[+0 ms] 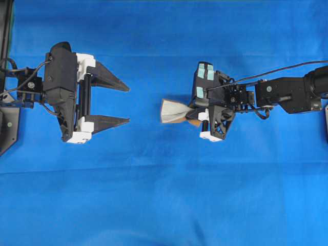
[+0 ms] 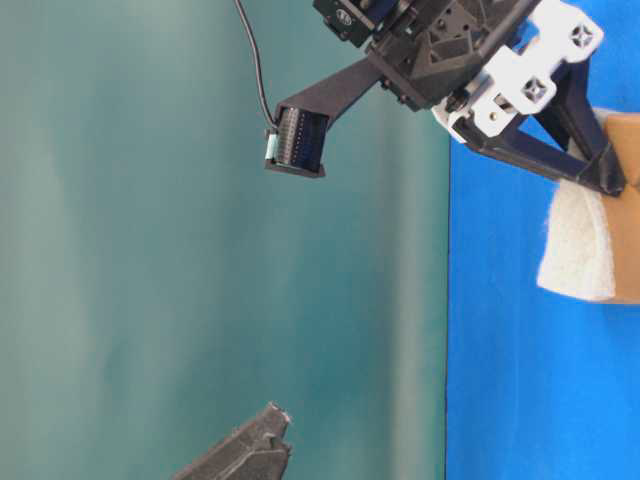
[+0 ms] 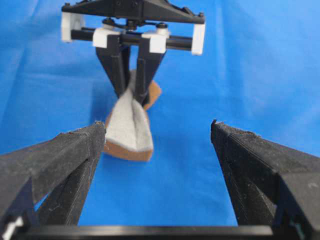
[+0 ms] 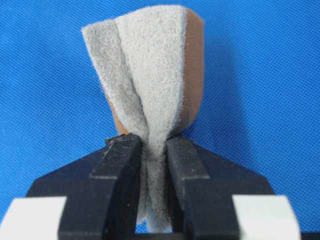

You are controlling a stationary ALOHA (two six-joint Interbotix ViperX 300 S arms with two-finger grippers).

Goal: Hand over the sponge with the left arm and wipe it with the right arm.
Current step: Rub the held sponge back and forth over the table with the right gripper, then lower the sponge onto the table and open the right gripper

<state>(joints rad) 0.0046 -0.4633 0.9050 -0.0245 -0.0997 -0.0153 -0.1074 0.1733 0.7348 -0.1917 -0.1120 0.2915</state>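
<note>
The sponge (image 1: 174, 110) is pinched and folded, grey-white fuzzy side inward and orange-brown base outward. My right gripper (image 1: 193, 117), the one with teal patches, is shut on it; the right wrist view shows the fingers squeezing the sponge (image 4: 150, 75) at its near end (image 4: 152, 150). The sponge is just above or on the blue cloth; I cannot tell which. My left gripper (image 1: 128, 105), plain black, is open and empty, a short way left of the sponge. In the left wrist view its gap (image 3: 157, 127) faces the sponge (image 3: 127, 125), which sits toward the left fingertip.
A blue cloth (image 1: 164, 205) covers the table. In the table-level view a teal wall (image 2: 150, 250) stands beyond the cloth's edge, the right gripper (image 2: 612, 182) holds the sponge (image 2: 575, 255), and one left finger (image 2: 250, 450) shows at the bottom.
</note>
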